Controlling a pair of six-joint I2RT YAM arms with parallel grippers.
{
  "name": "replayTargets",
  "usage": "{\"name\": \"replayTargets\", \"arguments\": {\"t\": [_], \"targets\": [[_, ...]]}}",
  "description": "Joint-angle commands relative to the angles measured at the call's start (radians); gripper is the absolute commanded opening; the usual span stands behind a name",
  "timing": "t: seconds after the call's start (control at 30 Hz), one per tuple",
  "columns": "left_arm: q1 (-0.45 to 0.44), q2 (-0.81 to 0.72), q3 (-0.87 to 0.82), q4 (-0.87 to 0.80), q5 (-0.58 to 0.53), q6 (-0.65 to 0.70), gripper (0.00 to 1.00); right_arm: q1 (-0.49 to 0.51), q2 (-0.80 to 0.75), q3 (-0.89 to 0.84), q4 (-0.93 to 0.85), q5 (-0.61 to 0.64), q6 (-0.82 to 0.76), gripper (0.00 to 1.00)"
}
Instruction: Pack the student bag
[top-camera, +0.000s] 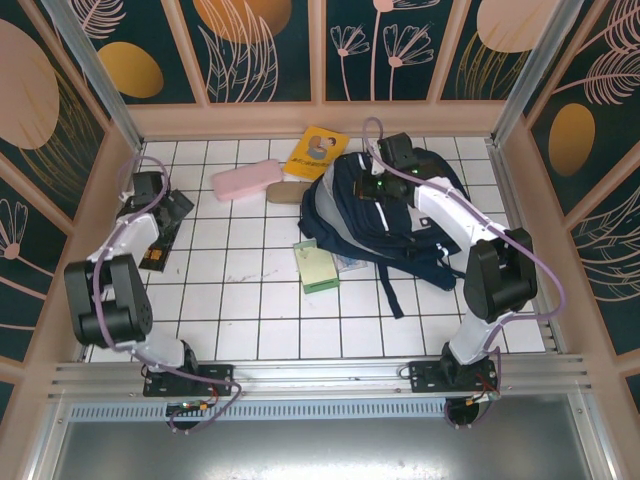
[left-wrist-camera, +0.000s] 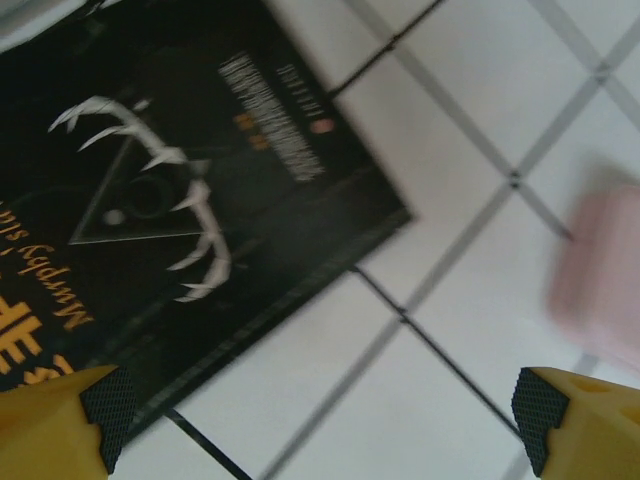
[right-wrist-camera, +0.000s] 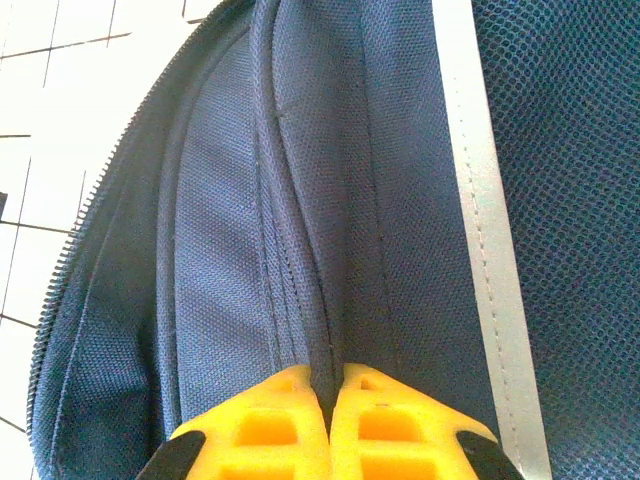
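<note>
Backpack (top-camera: 350, 200) is lying toward the far right corner of the white-tiled table (top-camera: 250, 300), its contents hidden. Right gripper (right-wrist-camera: 330, 385) is pinching a fold of its navy fabric, fingers together. Left gripper (left-wrist-camera: 320, 420) is hovering, fingers wide apart, over a black book (left-wrist-camera: 170, 190) at the left edge. Pink case (top-camera: 246, 180), yellow book (top-camera: 316, 152) and green notepad (top-camera: 318, 268) are lying beside the backpack.

Clad in white shells (top-camera: 445, 210) with black joints (top-camera: 500, 275), trailed by lilac cables (top-camera: 548, 280), tipped with yellow fingers (left-wrist-camera: 45, 430) (black ribbed pads (left-wrist-camera: 108, 412) inside).

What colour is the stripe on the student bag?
The stripe is white; best in the right wrist view.
</note>
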Motion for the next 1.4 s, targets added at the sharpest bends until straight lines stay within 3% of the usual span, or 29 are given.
{"name": "replayTargets", "arguments": {"t": [0.0, 0.27, 0.4, 0.53, 0.7, 0.93, 1.1, 1.23, 1.37], "targets": [[0.055, 0.09, -0.001, 0.041, 0.074, -0.005, 0.98, 0.024, -0.035, -0.011, 0.061, -0.029, 0.019, 0.0], [0.109, 0.186, -0.026, 0.117, 0.242, -0.041, 0.95, 0.029, -0.049, -0.052, 0.077, -0.012, 0.029, 0.0], [0.109, 0.174, -0.122, 0.21, 0.422, -0.129, 0.92, 0.028, -0.044, -0.067, 0.085, -0.011, 0.032, 0.0], [0.086, 0.111, -0.239, 0.294, 0.52, -0.234, 0.9, 0.028, -0.036, -0.064, 0.082, -0.002, 0.023, 0.01], [-0.016, -0.01, -0.349, 0.35, 0.537, -0.349, 0.91, 0.024, -0.01, -0.053, 0.077, 0.006, 0.019, 0.1], [-0.243, -0.105, -0.498, 0.527, 0.493, -0.618, 0.91, 0.022, 0.029, 0.0, 0.062, 0.044, 0.024, 0.37], [-0.412, -0.114, -0.463, 0.569, 0.433, -0.722, 0.92, 0.037, 0.058, 0.06, 0.049, 0.053, 0.026, 0.44], [-0.44, -0.134, -0.414, 0.508, 0.403, -0.695, 0.93, 0.08, 0.095, 0.115, 0.046, 0.033, 0.029, 0.44], [-0.437, -0.19, -0.34, 0.301, 0.301, -0.567, 0.94, 0.132, 0.16, 0.167, 0.058, -0.02, 0.032, 0.45]]}}
